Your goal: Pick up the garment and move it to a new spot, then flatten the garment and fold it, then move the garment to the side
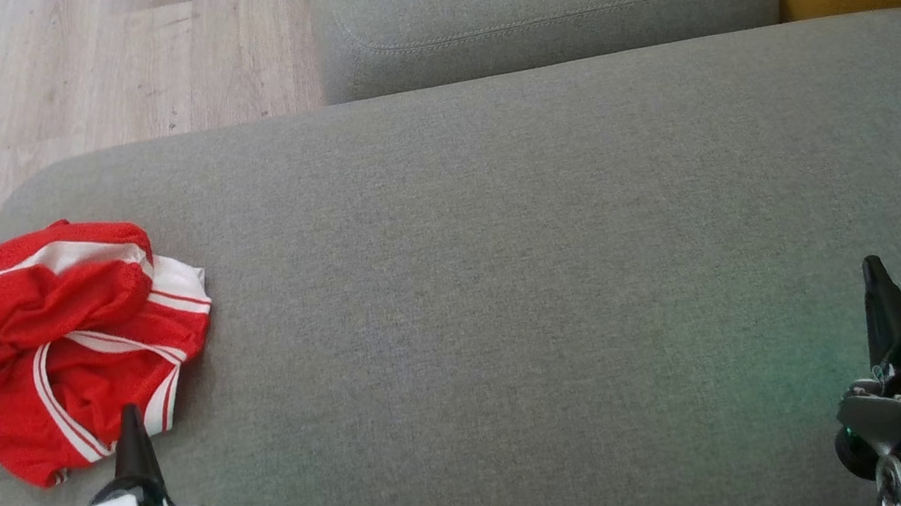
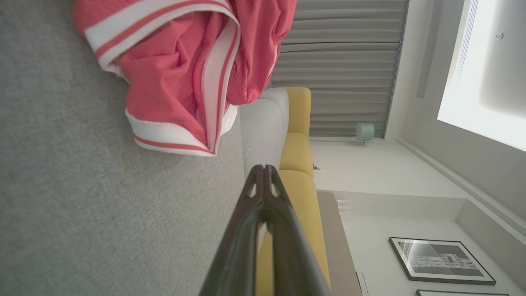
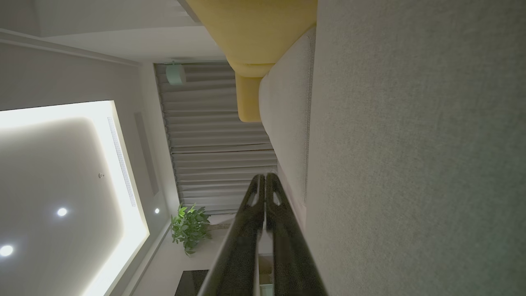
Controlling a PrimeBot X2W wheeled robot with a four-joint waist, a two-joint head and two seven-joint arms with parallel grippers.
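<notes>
head view | garment [image 1: 52,336] bunched at grey cushion [image 1: 505,281] left edge | open fabric to r | l gripper [image 1: 129,415], r gripper [image 1: 874,268] tips together, empty | wood floor [image 1: 50,70] beyond

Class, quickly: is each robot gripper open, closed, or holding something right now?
Left gripper: closed, empty, near the crumpled red garment with white stripes.
Right gripper: closed, empty, over the grey fabric cushion.

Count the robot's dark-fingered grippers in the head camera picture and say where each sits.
2. The left gripper, shut, is at lower left near the crumpled red-and-white fabric garment. The right gripper, shut, is at lower right over the grey fabric cushion. None seems hidden.
</notes>
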